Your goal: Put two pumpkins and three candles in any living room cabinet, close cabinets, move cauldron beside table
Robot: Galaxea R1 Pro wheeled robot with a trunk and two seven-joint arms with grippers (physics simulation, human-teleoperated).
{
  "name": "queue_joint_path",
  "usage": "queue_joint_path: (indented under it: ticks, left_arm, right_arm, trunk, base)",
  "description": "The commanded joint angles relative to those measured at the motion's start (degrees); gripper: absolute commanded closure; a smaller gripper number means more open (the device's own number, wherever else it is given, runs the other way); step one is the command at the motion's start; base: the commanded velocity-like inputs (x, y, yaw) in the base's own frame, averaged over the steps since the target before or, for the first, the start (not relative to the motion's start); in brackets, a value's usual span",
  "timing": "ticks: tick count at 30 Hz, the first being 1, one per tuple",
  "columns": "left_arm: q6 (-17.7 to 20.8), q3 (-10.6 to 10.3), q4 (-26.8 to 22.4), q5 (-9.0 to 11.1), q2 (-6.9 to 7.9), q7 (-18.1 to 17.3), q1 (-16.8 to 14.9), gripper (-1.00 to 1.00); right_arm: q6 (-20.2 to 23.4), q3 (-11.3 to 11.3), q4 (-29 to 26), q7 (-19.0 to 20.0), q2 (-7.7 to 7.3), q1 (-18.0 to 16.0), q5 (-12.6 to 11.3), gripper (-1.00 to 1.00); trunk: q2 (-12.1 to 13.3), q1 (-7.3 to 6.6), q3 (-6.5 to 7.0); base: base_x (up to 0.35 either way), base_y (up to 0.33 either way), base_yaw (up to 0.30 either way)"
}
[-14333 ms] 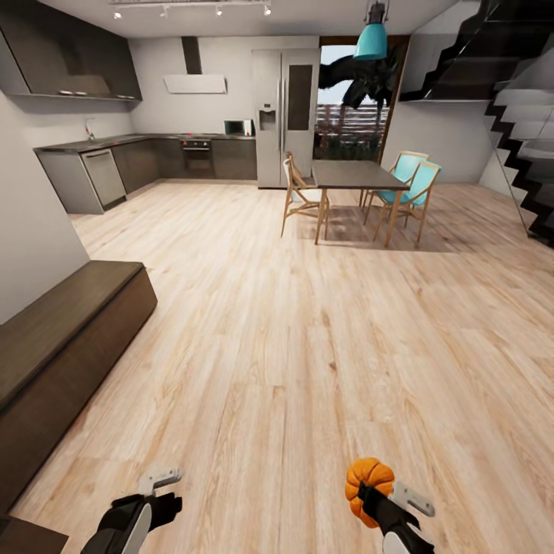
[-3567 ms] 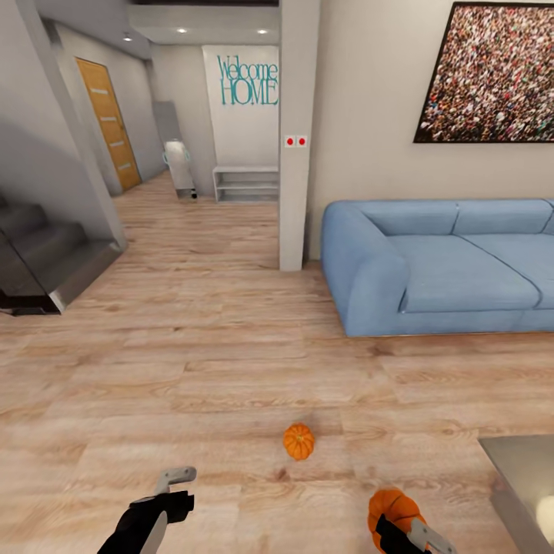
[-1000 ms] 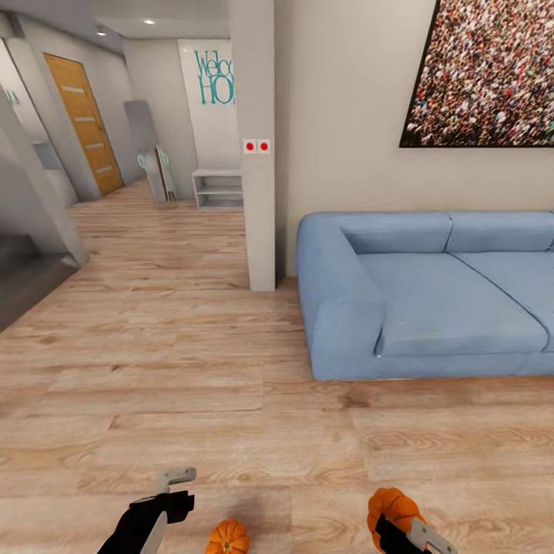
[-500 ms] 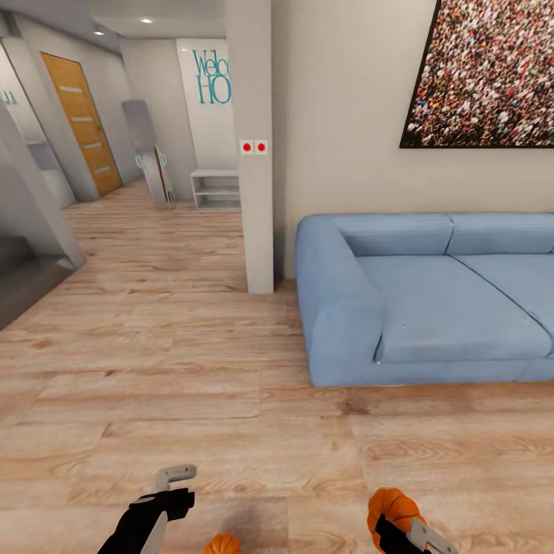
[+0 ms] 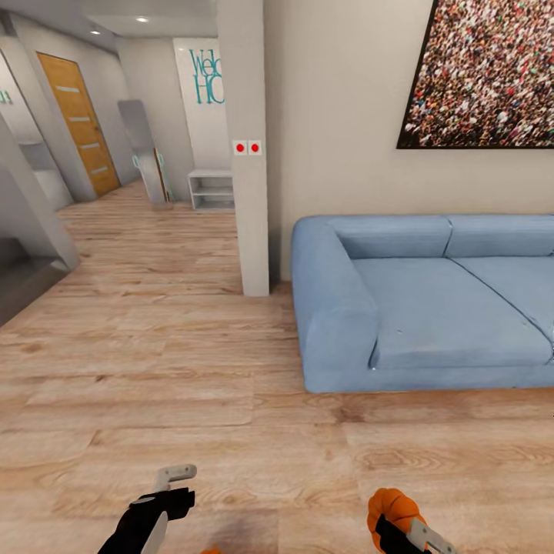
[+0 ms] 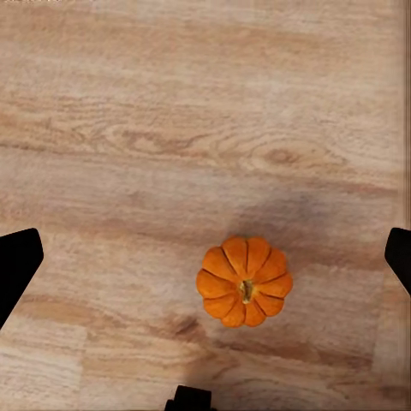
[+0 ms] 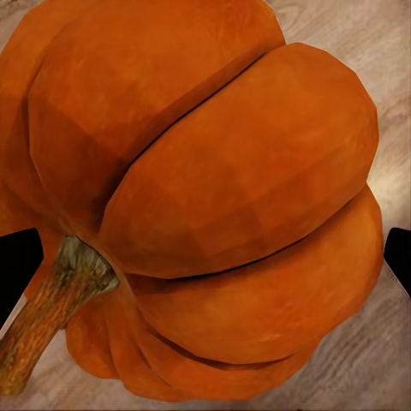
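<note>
Left wrist view: a small ribbed orange pumpkin (image 6: 245, 282) is seen upright on the pale wood-plank floor (image 6: 171, 128), stem pointing up at the camera, lying between the spread-apart fingers of the left gripper (image 6: 205, 257), untouched. A second ribbed orange pumpkin (image 7: 197, 197) is clamped in the right gripper (image 5: 400, 523), its brown stem angled sideways. Beyond, a blue fabric sofa (image 5: 431, 308) is set against a beige wall beside a white pillar (image 5: 245, 146).

pumpkin (image 6: 245, 282) on floor (image 5: 192, 369), sofa (image 5: 431, 308) right
</note>
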Motion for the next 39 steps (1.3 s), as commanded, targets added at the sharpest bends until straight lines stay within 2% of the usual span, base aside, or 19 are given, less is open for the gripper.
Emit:
queue_joint_path:
  ticks: [1,8,10,12,13,15,19,21,26,30,32,39]
  left_arm:
    - [0.0,0.0,0.0,0.0,0.0,0.0,0.0,-1.0]
    - [0.2,0.2,0.0,0.1,0.04,-0.1,0.0,-1.0]
    - [0.3,0.3,0.0,0.2,0.07,0.0,0.0,-1.0]
    - [0.4,0.4,0.0,0.2,0.21,0.0,0.0,-1.0]
    - [0.4,0.4,0.0,0.3,0.23,0.0,0.0,-1.0]
    - [0.5,0.5,-0.1,0.3,0.35,0.0,0.0,-1.0]
    - [0.7,0.5,-0.2,0.3,0.35,0.0,0.0,-1.0]
    - [0.7,0.5,-0.2,0.4,0.33,0.0,0.0,-1.0]
    - [0.9,0.5,-0.4,0.4,0.39,0.0,0.0,-1.0]
    - [2.3,0.6,-0.7,0.4,0.39,0.0,0.0,-1.0]
    - [3.1,0.6,-1.0,0.4,0.36,0.1,-0.1,-1.0]
    - [4.4,0.8,-2.0,0.5,0.45,0.1,-0.1,-1.0]
  right_arm:
    - [0.0,0.0,0.0,0.0,0.0,0.0,0.0,1.0]
    - [1.9,0.0,-0.2,-0.2,-0.06,-0.2,0.0,1.0]
    - [6.1,-0.1,-0.5,-0.5,-0.11,-0.8,0.0,1.0]
    - [12.2,-0.3,-0.8,-1.2,-0.12,-3.0,0.0,1.0]
    - [13.8,-0.4,-0.9,-1.5,-0.09,-3.8,0.0,1.0]
    - [20.6,-0.9,-1.1,-3.8,-0.03,-8.1,0.0,1.0]
    - [27.2,-1.8,-1.1,-5.9,-0.01,-12.2,0.0,1.0]
    - [30.8,-3.8,-0.9,-6.3,-0.11,-13.8,-0.1,1.0]
    - [33.8,-6.6,-0.7,-6.8,-0.11,-15.1,0.0,1.0]
    - [34.8,-7.0,-0.1,-7.0,-0.04,-16.9,0.2,1.0]
    - [36.9,-7.0,0.3,-7.0,-0.07,-17.3,0.2,1.0]
    - [38.9,-7.1,0.5,-6.8,-0.75,-17.6,0.1,1.0]
  trunk:
    - [0.0,0.0,0.0]
    - [0.0,0.0,0.0]
    - [0.0,0.0,0.0]
    - [0.0,0.0,0.0]
    - [0.0,0.0,0.0]
    - [0.0,0.0,0.0]
    - [0.0,0.0,0.0]
    - [0.0,0.0,0.0]
    - [-0.4,0.22,-0.18]
    - [-2.0,1.1,-0.9]
    - [-2.8,1.54,-1.26]
    - [-4.4,2.42,-1.97]
  base:
    - [0.1,-0.196,0.0]
    - [0.04,-0.077,0.0]
    - [0.005,-0.009,0.0]
    - [0.002,-0.004,0.0]
    - [0.001,-0.002,0.0]
    - [0.0,-0.001,0.0]
    - [0.0,0.0,0.0]
    - [0.0,0.0,0.0]
    - [0.0,0.0,0.0]
    - [0.0,0.0,0.0]
    - [0.0,0.0,0.0]
    - [0.0,0.0,0.0]
